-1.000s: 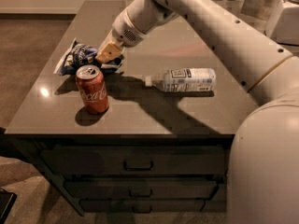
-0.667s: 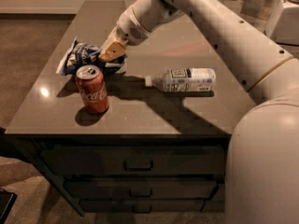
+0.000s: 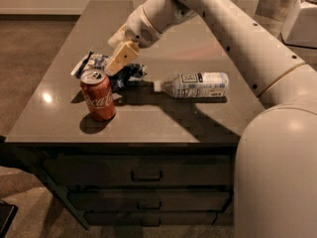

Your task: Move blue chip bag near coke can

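The blue chip bag (image 3: 94, 61) lies crinkled on the grey table (image 3: 148, 118), directly behind the coke can (image 3: 98, 94) and touching or nearly touching it. The red coke can stands upright near the table's front left. My gripper (image 3: 118, 51) hangs just above the bag's right half, its cream fingers (image 3: 122, 58) apart and holding nothing. The arm partly hides the bag's middle.
A clear plastic bottle (image 3: 195, 85) with a white label lies on its side to the right of the bag, cap toward the bag. Drawers (image 3: 146, 175) run below the front edge. A white appliance (image 3: 302, 14) stands at the back right.
My gripper has lifted slightly up and to the right, off the bag. The bag has shifted a little to the right; the can and the bottle have stayed put.
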`<action>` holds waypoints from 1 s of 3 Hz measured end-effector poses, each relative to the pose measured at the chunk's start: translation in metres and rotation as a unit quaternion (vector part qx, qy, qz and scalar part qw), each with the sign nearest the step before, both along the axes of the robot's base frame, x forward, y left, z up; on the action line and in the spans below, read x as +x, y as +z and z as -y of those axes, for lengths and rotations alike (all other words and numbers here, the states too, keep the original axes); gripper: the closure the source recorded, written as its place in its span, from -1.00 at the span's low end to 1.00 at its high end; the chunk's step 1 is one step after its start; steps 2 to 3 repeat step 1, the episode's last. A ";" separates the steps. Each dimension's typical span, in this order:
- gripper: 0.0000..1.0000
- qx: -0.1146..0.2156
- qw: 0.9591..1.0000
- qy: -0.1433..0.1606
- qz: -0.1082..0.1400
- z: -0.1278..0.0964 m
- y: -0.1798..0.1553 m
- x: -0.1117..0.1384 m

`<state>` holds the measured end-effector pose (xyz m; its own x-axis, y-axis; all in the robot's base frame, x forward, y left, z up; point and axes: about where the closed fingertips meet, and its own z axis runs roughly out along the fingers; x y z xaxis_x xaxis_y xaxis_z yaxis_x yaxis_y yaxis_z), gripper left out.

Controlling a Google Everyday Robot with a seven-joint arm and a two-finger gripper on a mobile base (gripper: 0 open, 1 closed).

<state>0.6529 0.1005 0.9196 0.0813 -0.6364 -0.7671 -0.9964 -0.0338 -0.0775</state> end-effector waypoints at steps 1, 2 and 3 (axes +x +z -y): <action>-1.00 0.000 1.000 0.001 -0.001 -0.001 -0.001 0.000; -1.00 0.000 1.000 0.001 -0.001 -0.001 -0.001 0.000; -1.00 0.000 1.000 0.001 -0.001 -0.001 -0.001 0.000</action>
